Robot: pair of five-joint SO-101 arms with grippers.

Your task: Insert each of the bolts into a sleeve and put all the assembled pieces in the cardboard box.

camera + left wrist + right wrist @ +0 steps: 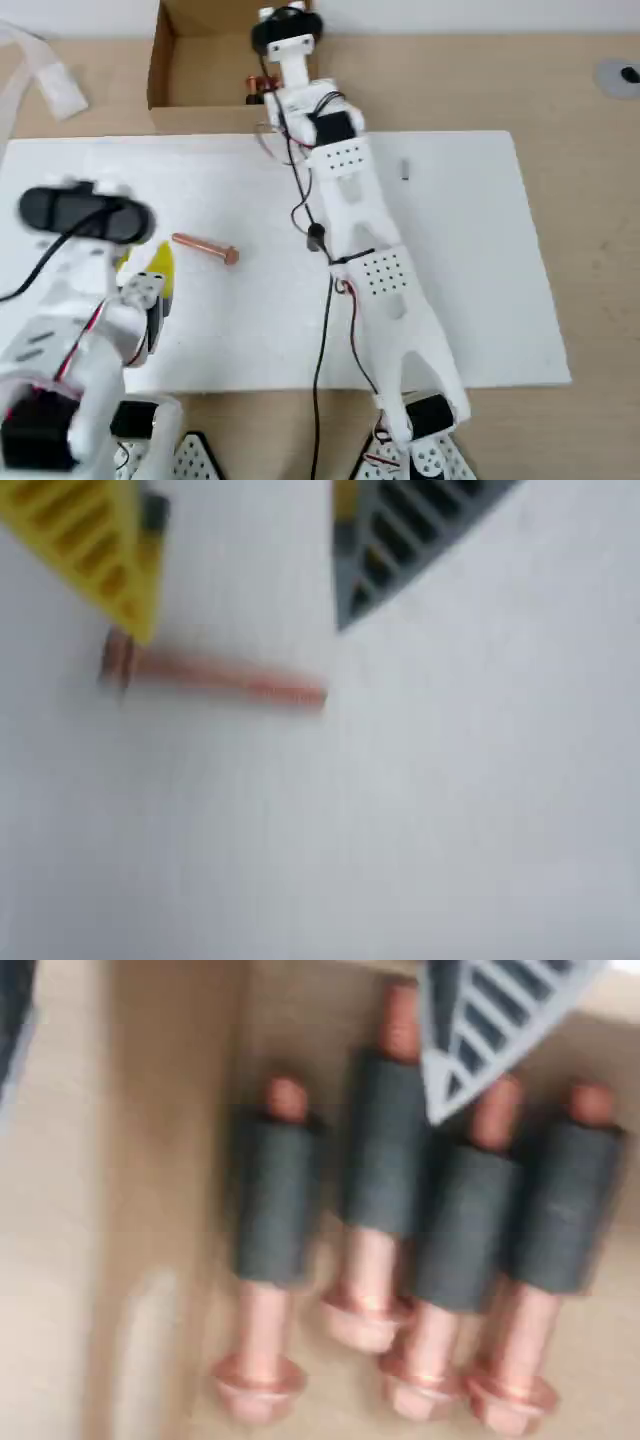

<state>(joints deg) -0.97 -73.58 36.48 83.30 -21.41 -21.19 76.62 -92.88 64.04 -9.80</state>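
Observation:
A bare copper bolt (205, 247) lies on the white sheet (450, 280), head toward the right arm. My left gripper (152, 275) hovers just beside it, open, its yellow and grey fingers apart over the bolt (215, 680) with nothing between them (242, 628). The right arm stretches to the cardboard box (158, 70) at the back, its gripper (262, 95) over the box's right side. Several bolts in dark sleeves (275, 1200) lie side by side on the box floor (150, 1210). The right gripper's grey finger (480, 1030) hangs above them, open and holding nothing.
A small dark piece (405, 170) lies on the sheet to the right of the right arm. White plastic scraps (55, 85) rest on the wooden table at the back left. A round dark fitting (620, 75) is set in the table at the far right.

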